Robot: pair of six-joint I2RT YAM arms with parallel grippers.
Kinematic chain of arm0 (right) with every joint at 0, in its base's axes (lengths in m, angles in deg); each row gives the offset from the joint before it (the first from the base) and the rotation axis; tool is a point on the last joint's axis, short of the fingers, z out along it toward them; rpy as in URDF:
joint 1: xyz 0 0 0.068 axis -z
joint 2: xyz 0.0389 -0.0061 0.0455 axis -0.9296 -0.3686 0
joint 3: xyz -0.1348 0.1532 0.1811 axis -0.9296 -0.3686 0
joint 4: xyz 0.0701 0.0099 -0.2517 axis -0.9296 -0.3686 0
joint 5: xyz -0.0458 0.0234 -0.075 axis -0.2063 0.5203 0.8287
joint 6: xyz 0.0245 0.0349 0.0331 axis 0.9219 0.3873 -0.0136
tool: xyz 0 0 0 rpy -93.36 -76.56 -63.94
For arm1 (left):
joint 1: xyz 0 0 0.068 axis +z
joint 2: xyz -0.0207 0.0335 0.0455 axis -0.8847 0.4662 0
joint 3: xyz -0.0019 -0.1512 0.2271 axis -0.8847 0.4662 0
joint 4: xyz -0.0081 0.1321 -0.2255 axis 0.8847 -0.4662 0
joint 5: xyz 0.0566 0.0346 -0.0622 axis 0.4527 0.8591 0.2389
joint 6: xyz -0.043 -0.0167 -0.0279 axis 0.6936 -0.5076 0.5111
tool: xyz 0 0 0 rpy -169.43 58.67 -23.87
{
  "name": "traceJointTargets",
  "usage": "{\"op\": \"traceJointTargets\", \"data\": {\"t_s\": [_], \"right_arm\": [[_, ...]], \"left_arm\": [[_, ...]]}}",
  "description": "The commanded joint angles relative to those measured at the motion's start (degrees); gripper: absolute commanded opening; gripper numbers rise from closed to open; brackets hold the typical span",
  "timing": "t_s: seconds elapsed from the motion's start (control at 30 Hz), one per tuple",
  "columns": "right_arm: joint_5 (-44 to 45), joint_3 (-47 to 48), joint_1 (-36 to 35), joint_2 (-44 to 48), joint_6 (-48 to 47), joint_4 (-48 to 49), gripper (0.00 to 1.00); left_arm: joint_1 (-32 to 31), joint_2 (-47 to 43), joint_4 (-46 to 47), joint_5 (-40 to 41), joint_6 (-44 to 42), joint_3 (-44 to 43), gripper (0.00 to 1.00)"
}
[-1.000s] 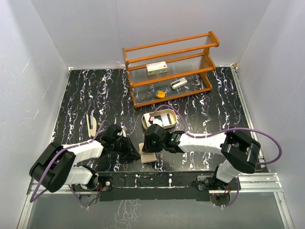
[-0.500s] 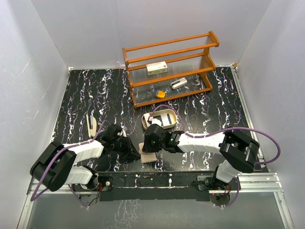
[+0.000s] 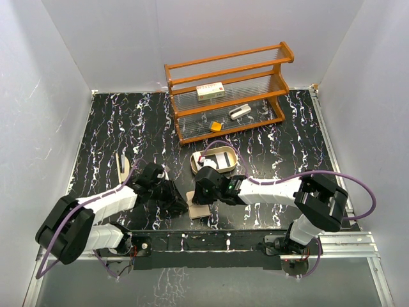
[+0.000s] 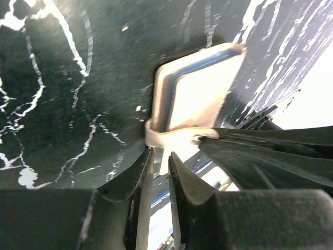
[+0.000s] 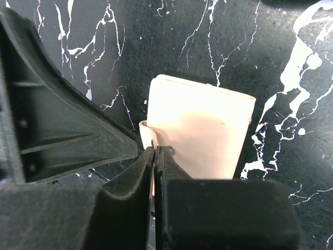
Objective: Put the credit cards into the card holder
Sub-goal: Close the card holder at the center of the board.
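The tan card holder lies near the front edge between both grippers; it also shows in the left wrist view and the right wrist view. A blue edge shows between its leaves. My right gripper is shut on its flap. My left gripper sits at the flap's looped end, jaws a narrow gap apart with nothing between them. A thin pale flat thing, perhaps a card, lies at the left. I cannot pick out any other card.
The oval beige-rimmed tray holds small items just behind the right gripper. A wooden rack at the back holds a white box with red print, an orange block and a small grey item.
My left arm has shifted slightly left, its elbow away from the card holder. The right gripper has stayed in place, still on the flap. The card holder has barely moved.
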Motion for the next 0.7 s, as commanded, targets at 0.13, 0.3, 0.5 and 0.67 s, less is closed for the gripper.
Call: {"op": "traceJointTargets", "data": {"t_s": [0.13,0.3,0.5,0.67], "right_arm": [[1.7,-0.4,-0.2,0.3,0.5,0.8,0.0],[1.3,-0.7,-0.2,0.3,1.0,1.3,0.0],[0.8,-0.4,-0.2,0.2,1.7,1.0,0.0],[0.7,-0.7,-0.2,0.6,3.5,0.3,0.0]], "left_arm": [[-0.1,-3.1,-8.7,7.7,-2.2,-10.1,0.17],[-0.1,2.3,3.9,1.3,-2.5,-9.3,0.11],[-0.2,8.3,4.2,0.9,-4.8,-9.6,0.1],[-0.2,9.0,3.5,2.4,-6.2,-7.7,0.1]]}}
